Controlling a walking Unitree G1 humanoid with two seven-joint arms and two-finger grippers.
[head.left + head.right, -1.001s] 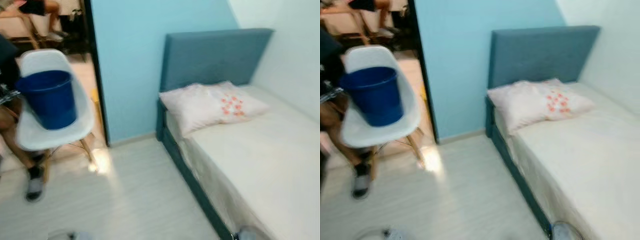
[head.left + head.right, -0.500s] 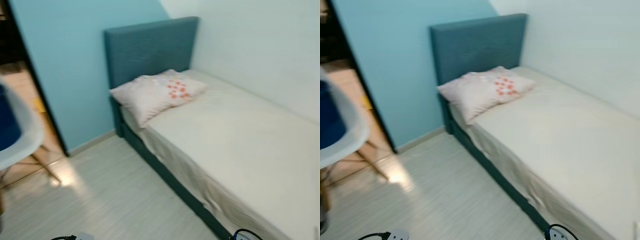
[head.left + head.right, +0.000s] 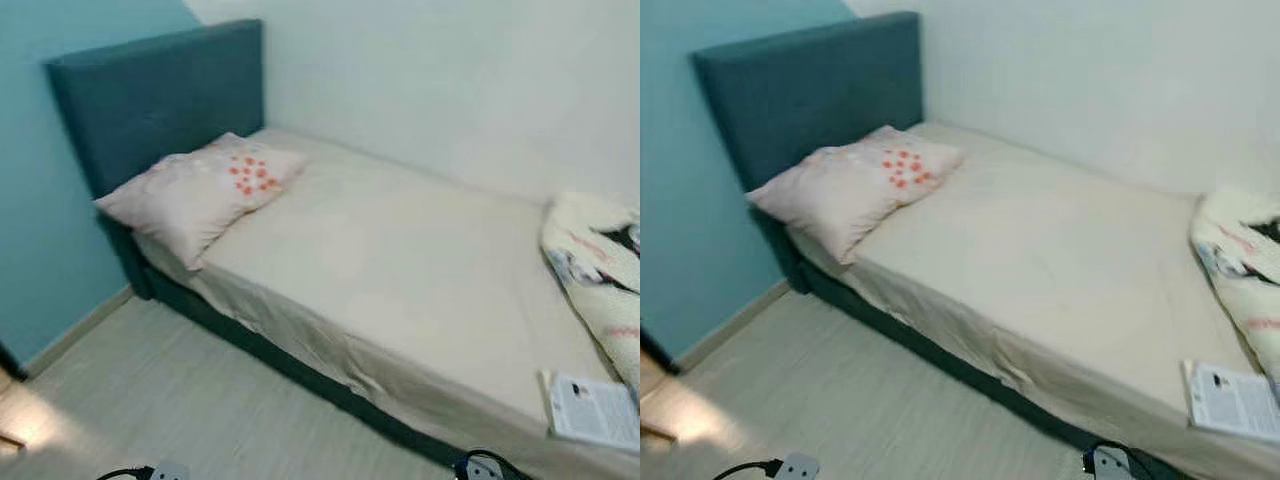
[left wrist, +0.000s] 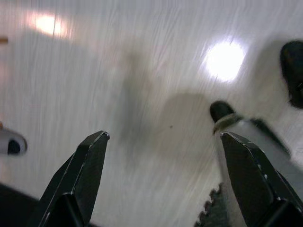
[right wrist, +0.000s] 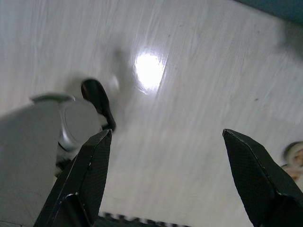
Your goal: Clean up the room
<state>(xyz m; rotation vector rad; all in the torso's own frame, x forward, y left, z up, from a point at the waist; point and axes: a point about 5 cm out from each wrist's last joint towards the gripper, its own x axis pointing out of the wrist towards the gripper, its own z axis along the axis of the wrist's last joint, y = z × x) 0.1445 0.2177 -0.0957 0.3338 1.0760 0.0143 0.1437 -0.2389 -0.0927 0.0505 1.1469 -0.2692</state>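
A bed stood against the white wall, its long axis running from the teal headboard on the robot's left toward the right. Its cream sheet lay mostly smooth, slightly rumpled along the near edge. A pale pink pillow with orange-red dots lay at the head end, touching the headboard. At the right end a crumpled patterned blanket was heaped, and just beside it, at the near edge, a printed booklet lay flat; its print was too blurred to read. Pale wood-grain floor stretched before the bed. The left gripper and right gripper both hung over the floor, fingers spread wide and holding nothing.
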